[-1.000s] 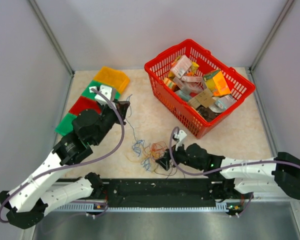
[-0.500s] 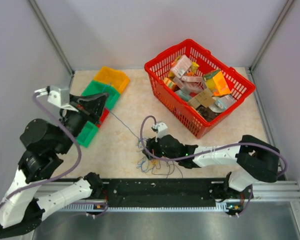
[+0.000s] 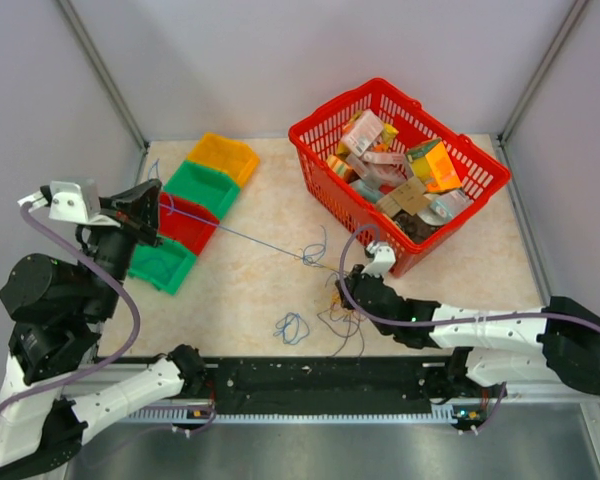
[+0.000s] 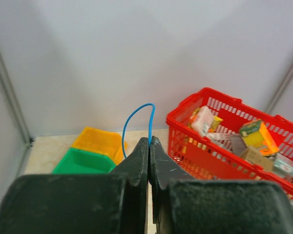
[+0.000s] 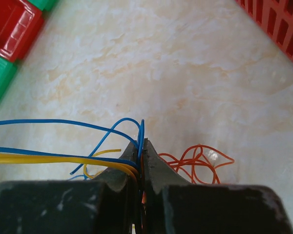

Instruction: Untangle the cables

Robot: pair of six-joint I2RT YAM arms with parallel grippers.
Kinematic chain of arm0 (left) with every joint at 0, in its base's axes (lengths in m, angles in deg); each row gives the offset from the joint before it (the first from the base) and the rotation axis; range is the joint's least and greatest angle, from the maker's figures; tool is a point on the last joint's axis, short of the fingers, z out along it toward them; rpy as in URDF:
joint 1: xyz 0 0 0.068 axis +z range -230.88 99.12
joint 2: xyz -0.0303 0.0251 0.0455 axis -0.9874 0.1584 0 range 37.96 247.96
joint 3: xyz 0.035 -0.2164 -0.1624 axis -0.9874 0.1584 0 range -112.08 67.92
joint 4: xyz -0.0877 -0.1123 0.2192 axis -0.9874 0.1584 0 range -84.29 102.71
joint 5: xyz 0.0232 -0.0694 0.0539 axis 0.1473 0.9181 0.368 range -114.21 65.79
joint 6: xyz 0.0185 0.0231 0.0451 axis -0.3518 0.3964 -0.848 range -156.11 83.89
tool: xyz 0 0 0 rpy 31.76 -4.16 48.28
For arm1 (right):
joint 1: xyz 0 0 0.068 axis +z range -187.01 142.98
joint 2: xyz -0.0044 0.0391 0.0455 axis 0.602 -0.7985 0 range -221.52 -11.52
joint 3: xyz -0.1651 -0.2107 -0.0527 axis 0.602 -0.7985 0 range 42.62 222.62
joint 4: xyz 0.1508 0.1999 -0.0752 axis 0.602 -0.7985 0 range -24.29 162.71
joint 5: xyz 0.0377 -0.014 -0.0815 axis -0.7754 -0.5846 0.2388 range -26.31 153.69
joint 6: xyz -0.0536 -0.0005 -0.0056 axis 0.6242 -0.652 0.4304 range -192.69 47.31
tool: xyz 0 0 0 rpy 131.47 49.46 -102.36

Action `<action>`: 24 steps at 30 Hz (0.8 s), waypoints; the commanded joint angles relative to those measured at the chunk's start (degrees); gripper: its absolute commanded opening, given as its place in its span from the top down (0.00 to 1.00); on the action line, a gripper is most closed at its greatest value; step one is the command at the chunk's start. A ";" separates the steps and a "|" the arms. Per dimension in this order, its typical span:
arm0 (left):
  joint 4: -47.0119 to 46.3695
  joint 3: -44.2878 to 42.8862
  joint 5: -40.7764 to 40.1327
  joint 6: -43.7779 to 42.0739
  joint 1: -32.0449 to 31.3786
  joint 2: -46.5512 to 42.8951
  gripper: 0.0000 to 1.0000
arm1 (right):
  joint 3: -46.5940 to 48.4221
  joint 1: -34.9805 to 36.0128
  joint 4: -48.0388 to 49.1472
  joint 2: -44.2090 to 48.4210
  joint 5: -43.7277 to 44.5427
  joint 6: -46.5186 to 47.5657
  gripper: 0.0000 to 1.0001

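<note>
I'm pinching one blue cable in the left gripper, raised over the colored bins. It's running taut to the right gripper, which is clamping the cables, blue, yellow and orange, low on the table near the red basket. A small blue loop is lying apart.

Light: bright, even and diffuse, from overhead in all views.
Shadows: faint and soft-edged on the counter, darkest beneath the basket.
Glare: one white glint on the cables; mild sheen on the counter.
Focus: top view sharp; in the wrist views the near fingers are dark and soft.
Distortion: posts splay outward at the top view's edges.
</note>
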 commanded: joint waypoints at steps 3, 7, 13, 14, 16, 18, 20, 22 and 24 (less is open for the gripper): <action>-7.17 -5.53 -13.94 -11.93 0.09 -1.53 1.00 | -2.00 -3.33 -6.63 0.19 3.96 -2.54 0.98; -6.91 -6.85 -15.43 -14.49 0.18 -0.83 1.00 | -2.26 -3.59 -6.63 0.10 4.14 -0.78 0.88; -5.06 -12.38 -14.65 -15.81 0.18 1.64 1.00 | -3.49 -5.00 -5.41 -0.43 1.33 1.59 0.92; -5.06 -12.65 -13.95 -15.20 0.18 1.55 1.00 | -3.50 -5.00 -5.40 -0.60 1.15 1.59 1.00; -4.80 -13.09 -12.54 -14.50 0.18 1.99 1.00 | -3.15 -5.18 -5.40 -1.13 0.97 1.86 1.00; -4.88 -14.14 -12.62 -15.10 0.18 2.69 1.00 | -2.62 -5.18 -6.10 -1.75 1.14 2.03 1.00; -6.19 -15.63 -14.55 -17.38 0.09 3.74 1.00 | -1.74 -5.18 -9.34 -2.97 3.33 0.02 1.00; -7.95 -17.56 -16.66 -20.10 0.09 4.88 1.00 | -0.86 -5.18 -10.94 -3.94 4.22 -0.51 0.78; -10.23 -18.63 -17.02 -22.48 0.09 5.24 1.00 | -0.77 -5.18 -10.76 -4.47 3.44 0.27 0.71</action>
